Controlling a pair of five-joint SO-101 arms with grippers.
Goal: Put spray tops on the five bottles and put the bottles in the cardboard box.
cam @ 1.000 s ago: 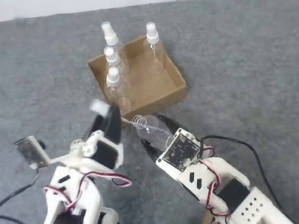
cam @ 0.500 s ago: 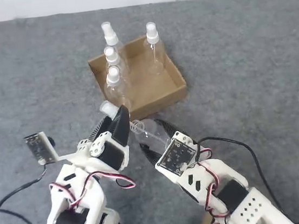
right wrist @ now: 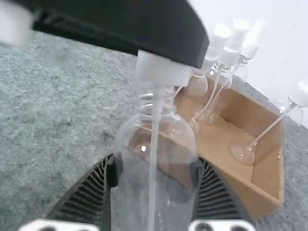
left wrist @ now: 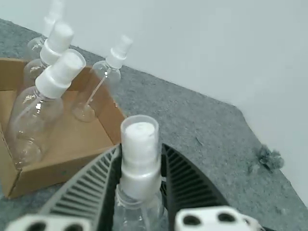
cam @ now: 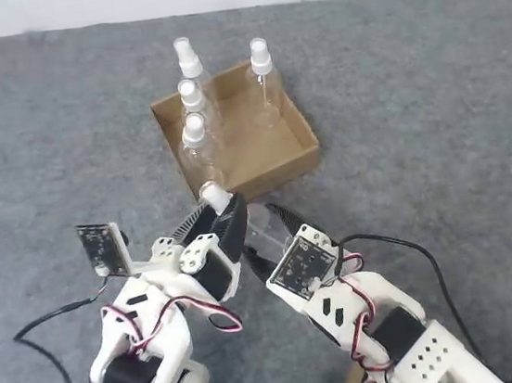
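My right gripper (cam: 259,230) is shut on a clear bottle (cam: 260,224) held upright just in front of the cardboard box (cam: 287,141). My left gripper (cam: 220,205) is shut on a white spray top (cam: 213,195) directly over that bottle's neck. In the right wrist view the spray top (right wrist: 161,67) sits above the bottle (right wrist: 156,144), its threads show below, and the dip tube runs down inside. In the left wrist view my gripper (left wrist: 139,156) pinches the spray top (left wrist: 139,144). Several capped bottles (cam: 198,147) stand in the box.
The box (left wrist: 62,144) stands on grey carpet (cam: 412,88), close behind both grippers. One capped bottle (cam: 263,83) stands at its far right side, the others along its left wall. A black cable (cam: 403,243) trails beside the right arm.
My left gripper carried the spray top to the right, over the bottle, and the dip tube went down into the neck. The right gripper shifted only slightly with the bottle.
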